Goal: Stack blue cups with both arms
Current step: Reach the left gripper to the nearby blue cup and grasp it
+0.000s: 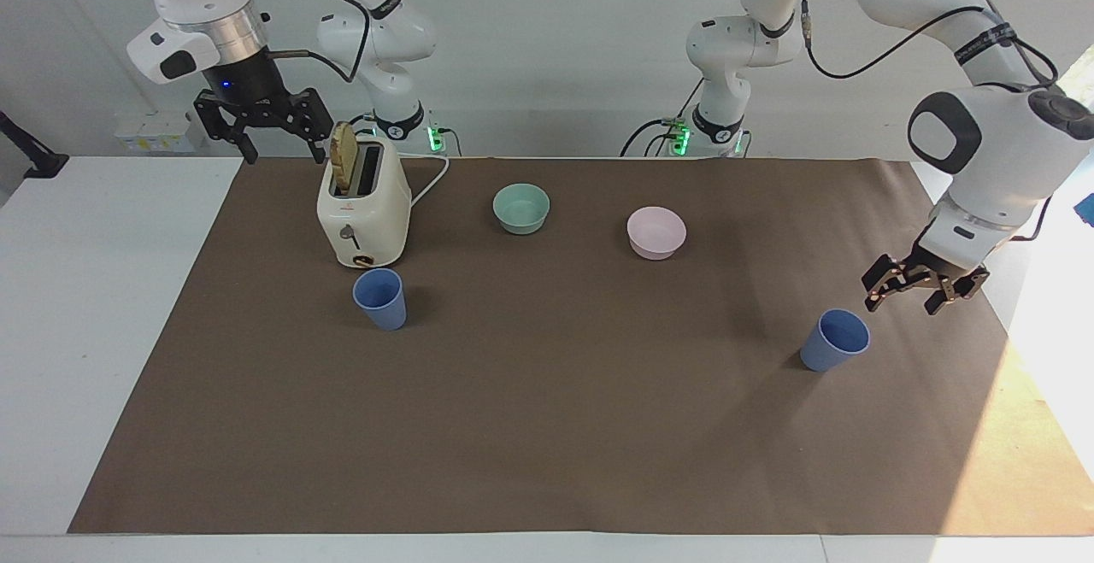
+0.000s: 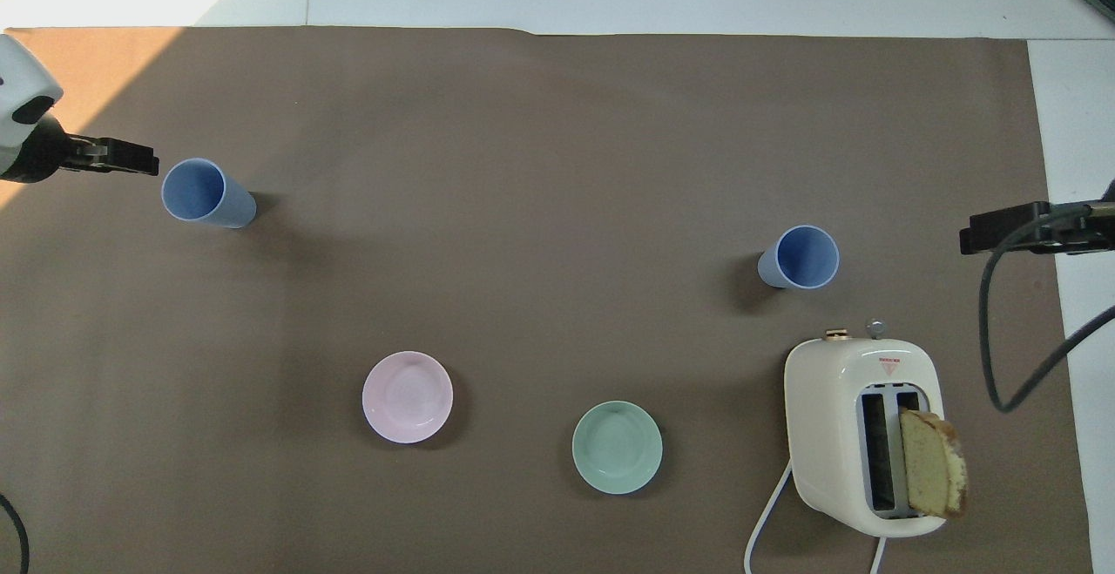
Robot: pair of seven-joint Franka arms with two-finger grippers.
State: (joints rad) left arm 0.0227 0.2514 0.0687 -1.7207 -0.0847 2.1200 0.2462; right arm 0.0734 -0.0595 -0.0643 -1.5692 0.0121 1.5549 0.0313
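Two blue cups stand upright on the brown mat. One blue cup [image 1: 836, 339] [image 2: 205, 193] is toward the left arm's end. The other blue cup [image 1: 380, 298] [image 2: 801, 258] stands by the toaster, farther from the robots than it. My left gripper [image 1: 902, 307] [image 2: 131, 158] is open and empty, well above the mat near the first cup and higher than it, not touching it. My right gripper [image 1: 285, 155] [image 2: 993, 232] is open and empty, and waits high over the mat's edge beside the toaster.
A cream toaster [image 1: 363, 213] [image 2: 862, 435] holds a bread slice [image 1: 344, 157] sticking up; its cord trails toward the robots. A teal bowl [image 1: 521, 207] [image 2: 617, 447] and a pink bowl [image 1: 656, 231] [image 2: 407, 396] sit near the robots.
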